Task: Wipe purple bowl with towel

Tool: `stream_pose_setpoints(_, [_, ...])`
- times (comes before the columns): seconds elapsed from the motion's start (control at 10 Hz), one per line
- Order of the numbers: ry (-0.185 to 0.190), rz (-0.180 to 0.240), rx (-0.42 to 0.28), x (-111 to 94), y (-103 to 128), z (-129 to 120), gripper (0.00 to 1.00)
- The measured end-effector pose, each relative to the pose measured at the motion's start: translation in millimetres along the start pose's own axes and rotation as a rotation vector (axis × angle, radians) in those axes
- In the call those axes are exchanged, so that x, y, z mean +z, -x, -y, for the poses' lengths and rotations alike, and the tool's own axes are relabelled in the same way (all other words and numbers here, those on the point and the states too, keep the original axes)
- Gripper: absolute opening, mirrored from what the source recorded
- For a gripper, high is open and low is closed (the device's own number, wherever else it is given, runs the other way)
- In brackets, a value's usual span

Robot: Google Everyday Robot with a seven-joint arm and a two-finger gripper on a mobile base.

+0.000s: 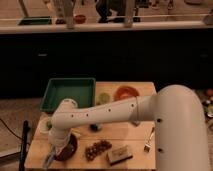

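No text, label, brand, number or sign can be read anywhere in the camera view. The white arm's casing point(125, 112) shows only small dark dots, not letters. The gripper point(51, 158) hangs low at the front left of the wooden table point(135, 150), at the purple bowl point(68, 148), and carries no legible marking. The green tray point(68, 92), the orange dish point(125, 92), the brown block point(119, 154) and the back counter point(105, 26) bear no readable writing either.
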Motion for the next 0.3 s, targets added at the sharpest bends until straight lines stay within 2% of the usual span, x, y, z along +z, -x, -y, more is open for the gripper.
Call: stream_pose_setpoints(0.3, [0.001, -0.012, 0.067, -7, -12, -31, 0.00])
